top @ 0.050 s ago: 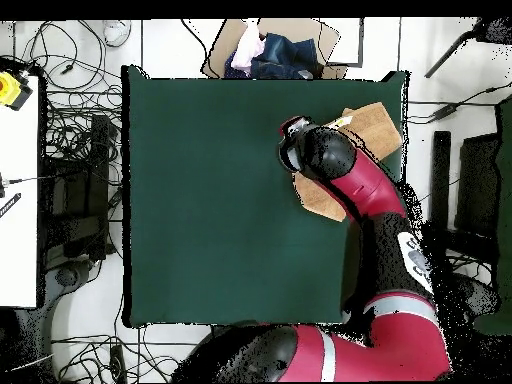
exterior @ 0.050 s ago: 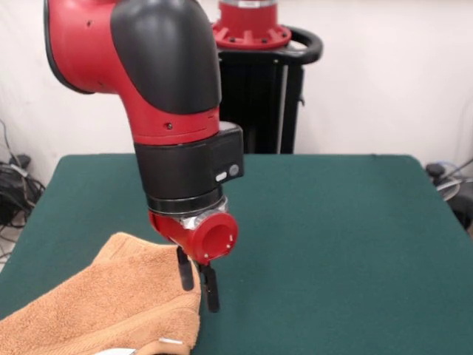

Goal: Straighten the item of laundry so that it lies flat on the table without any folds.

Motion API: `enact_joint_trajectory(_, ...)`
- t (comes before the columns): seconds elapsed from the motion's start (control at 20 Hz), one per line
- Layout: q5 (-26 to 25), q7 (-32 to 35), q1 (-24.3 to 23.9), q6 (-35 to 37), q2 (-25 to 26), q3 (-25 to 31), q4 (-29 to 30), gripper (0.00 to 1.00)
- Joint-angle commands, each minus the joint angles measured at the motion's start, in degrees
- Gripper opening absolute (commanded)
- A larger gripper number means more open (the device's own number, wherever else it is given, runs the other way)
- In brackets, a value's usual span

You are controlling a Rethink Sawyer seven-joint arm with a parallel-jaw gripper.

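Lying rumpled at the desk's [exterior @ 0.050 s ago: 332, 222] near left corner, the towel [exterior @ 0.050 s ago: 111, 303] is folded over itself, its tag [exterior @ 0.050 s ago: 171, 341] nearest. The end effector [exterior @ 0.050 s ago: 198, 279], fully open and empty, is poised at its right edge. Cables [exterior @ 0.050 s ago: 15, 185] are seen beyond.

Nubby terry towel [exterior @ 0.050 s ago: 111, 303] on matt felt table [exterior @ 0.050 s ago: 332, 222].

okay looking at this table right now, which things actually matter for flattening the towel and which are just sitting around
Part of the job:
orange-tan towel, bunched at the table's edge
green table
gripper, at the towel's edge

Just lying about:
cardboard box of clothes beyond the table
cables on the floor
white side table
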Motion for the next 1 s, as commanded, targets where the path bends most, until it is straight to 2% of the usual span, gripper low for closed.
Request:
enact_joint_trajectory(0.05, 2.5, 13.3, -1.4, -5.1, -0.9, 1.9, 8.3, 1.0)
enact_joint_trajectory(0.25, 2.4, 12.6, -1.2, -3.7, -0.5, 0.9, 6.8, 1.0)
enact_joint_trajectory(0.35, 2.0, 12.2, -0.5, -1.8, 2.0, -1.1, 2.4, 1.0)
enact_joint_trajectory(0.5, 1.3, 7.8, -3.6, 1.6, 6.5, 1.1, -3.7, 1.0)
enact_joint_trajectory(0.85, 0.2, 9.0, -2.3, 4.0, 6.3, -1.2, -5.9, 1.0)
enact_joint_trajectory(1.0, 0.3, 9.8, -1.3, 4.8, 7.8, -2.3, -8.8, 1.0)
